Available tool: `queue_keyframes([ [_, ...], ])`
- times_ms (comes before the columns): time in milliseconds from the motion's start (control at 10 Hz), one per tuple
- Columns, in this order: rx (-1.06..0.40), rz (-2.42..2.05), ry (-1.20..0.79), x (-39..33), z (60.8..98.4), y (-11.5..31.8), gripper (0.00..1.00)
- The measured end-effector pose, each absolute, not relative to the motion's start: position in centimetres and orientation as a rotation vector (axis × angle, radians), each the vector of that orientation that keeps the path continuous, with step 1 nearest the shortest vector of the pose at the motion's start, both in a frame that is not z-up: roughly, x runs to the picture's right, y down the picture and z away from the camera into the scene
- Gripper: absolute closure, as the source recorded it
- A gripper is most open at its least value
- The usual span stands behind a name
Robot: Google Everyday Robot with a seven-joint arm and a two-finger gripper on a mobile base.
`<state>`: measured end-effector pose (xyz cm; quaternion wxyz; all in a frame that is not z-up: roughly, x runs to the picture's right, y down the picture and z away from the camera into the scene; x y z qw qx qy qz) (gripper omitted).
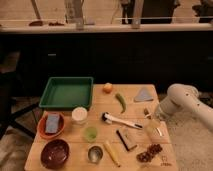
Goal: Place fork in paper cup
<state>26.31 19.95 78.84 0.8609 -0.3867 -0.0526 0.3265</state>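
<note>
Wooden counter (98, 103) before dark cabinets. White arm (186, 102) reaching in from right. Gripper (153, 126) low over counter's right side, fingers spread wide over fork (159, 132). Paper cup (79, 115) upright near green tray (66, 92). Fork flat, well apart from cup.

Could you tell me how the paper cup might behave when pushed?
Upright, short and wide, the paper cup probably resists tipping but, likely being light, slides easily. The claw hovers at the table's right side, near the fork.
</note>
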Motion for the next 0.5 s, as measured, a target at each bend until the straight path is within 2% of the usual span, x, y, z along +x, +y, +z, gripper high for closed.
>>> queue_keyframes([
  [500,-0.766,0.816,-0.036,29.5,81.0,22.2,0.26],
])
